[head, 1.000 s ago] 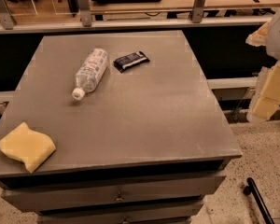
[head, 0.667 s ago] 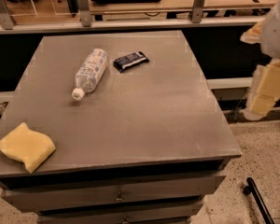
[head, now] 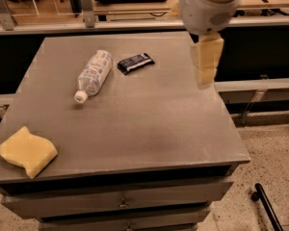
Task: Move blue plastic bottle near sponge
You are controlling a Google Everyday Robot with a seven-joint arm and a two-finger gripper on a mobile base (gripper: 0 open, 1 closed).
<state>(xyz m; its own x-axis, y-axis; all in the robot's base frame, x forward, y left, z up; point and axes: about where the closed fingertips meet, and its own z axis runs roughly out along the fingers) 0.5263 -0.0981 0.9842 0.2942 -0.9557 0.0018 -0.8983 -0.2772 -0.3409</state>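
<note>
The blue plastic bottle lies on its side on the grey table, towards the back left, with its white cap pointing at the front left. The sponge, a pale yellow wavy block, lies at the table's front left corner. My gripper hangs over the table's right rear part, well to the right of the bottle and above the surface. It holds nothing that I can see.
A flat dark blue snack wrapper lies just right of the bottle. Drawers run under the table's front edge. A rail and shelving stand behind the table. A black leg lies on the speckled floor at the lower right.
My arm has swung in from the right edge of view towards the left, and the gripper now hangs over the table's right rear part. Bottle, wrapper and sponge have not moved.
</note>
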